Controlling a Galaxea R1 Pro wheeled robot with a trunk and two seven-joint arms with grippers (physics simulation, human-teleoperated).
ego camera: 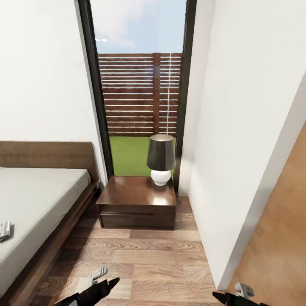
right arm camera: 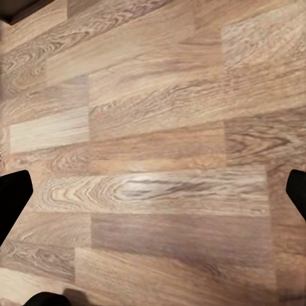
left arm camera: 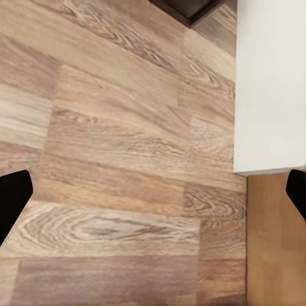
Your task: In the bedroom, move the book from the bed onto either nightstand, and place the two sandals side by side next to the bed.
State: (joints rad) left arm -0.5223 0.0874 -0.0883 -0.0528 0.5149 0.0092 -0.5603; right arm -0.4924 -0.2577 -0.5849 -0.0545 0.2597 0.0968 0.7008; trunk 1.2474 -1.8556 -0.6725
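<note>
Nearest: left black gripper (ego camera: 100, 285) spread, empty; possibly book, small object (ego camera: 5, 230) on grey-mattressed bed (ego camera: 38, 191), ten o'clock; right gripper (ego camera: 231, 295) farther, spread.

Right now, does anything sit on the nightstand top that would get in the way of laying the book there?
A table lamp with a dark shade and white round base stands at the back right of the nightstand. The front and left of its glossy top look bare, so nothing visible blocks those parts.
</note>
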